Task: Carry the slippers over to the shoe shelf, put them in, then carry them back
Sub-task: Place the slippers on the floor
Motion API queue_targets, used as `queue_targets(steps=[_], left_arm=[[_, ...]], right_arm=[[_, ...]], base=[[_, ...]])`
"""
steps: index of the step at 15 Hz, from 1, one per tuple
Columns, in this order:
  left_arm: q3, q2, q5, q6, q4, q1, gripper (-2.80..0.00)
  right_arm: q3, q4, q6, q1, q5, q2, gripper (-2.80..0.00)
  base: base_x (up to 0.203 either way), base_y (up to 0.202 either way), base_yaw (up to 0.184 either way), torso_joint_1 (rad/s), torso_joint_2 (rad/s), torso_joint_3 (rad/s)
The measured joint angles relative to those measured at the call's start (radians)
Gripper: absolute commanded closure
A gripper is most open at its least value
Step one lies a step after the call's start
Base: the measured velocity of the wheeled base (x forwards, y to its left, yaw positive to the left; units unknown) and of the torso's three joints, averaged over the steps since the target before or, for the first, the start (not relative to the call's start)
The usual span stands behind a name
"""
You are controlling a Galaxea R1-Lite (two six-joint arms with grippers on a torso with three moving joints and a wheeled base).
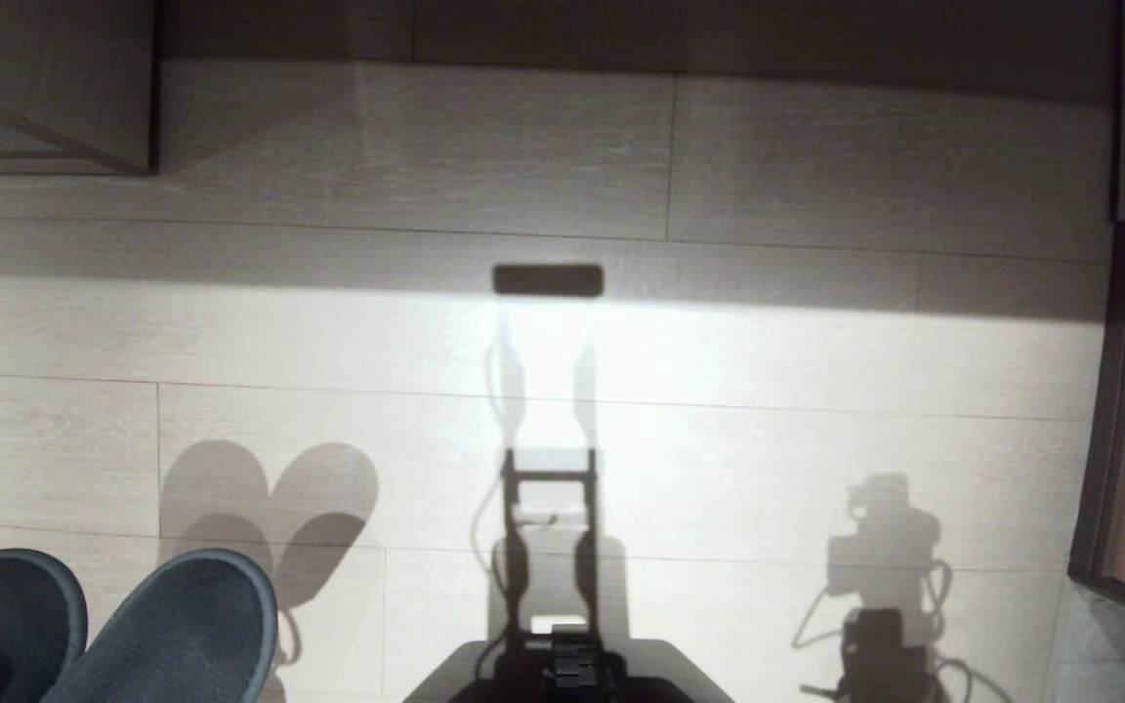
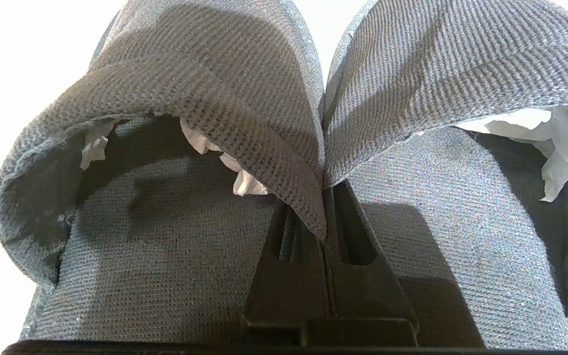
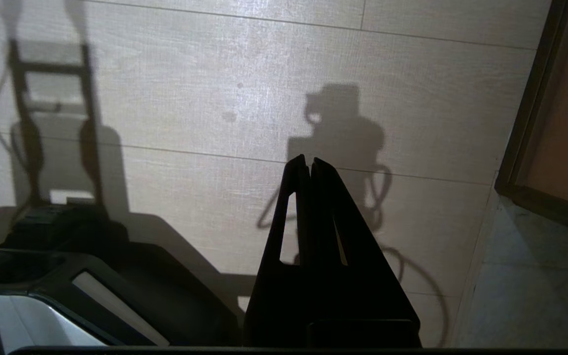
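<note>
While pinched together at their inner edges by the clamped left gripper (image 2: 324,217), slippers (image 2: 284,98) fanned out either side of it, toes forward above pale floor (image 1: 719,439); right gripper (image 3: 308,165) clenched empty.

Both grippers, the left gripper (image 2: 324,236) and the right gripper (image 3: 309,165), are built from matte black plastic. Each finger is tapered to a narrow tip, and a long slot is cut through it. Beside the right gripper, a black base shell (image 3: 131,291) with a pale inset panel can be seen.

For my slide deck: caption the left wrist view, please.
Left hand shut on the inner edges of both slippers, white paper stuffed in the toes.
</note>
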Motion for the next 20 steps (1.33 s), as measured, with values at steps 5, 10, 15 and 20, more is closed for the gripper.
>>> queue_targets(steps=[5, 10, 15, 20], left_arm=[[0.0, 0.0, 0.0, -0.001, 0.0, 0.0, 0.0], [0.0, 0.0, 0.0, -0.001, -0.003, 0.0, 0.0], [0.003, 0.0, 0.0, -0.001, -0.01, 0.0, 0.0], [-0.002, 0.0, 0.002, 0.006, 0.005, 0.0, 0.0]], right_arm=[[0.0, 0.0, 0.0, 0.0, 0.0, 0.0, 0.0], [0.0, 0.0, 0.0, 0.0, 0.0, 0.0, 0.0], [0.0, 0.0, 0.0, 0.0, 0.0, 0.001, 0.0], [0.0, 0.0, 0.0, 0.0, 0.0, 0.001, 0.0]], base=[[0.0, 0.0, 0.0, 0.003, 0.0, -0.195], [0.0, 0.0, 0.0, 0.003, 0.01, -0.157], [0.0, 0.0, 0.0, 0.0, 0.0, -0.015], [0.0, 0.0, 0.0, 0.0, 0.0, 0.0]])
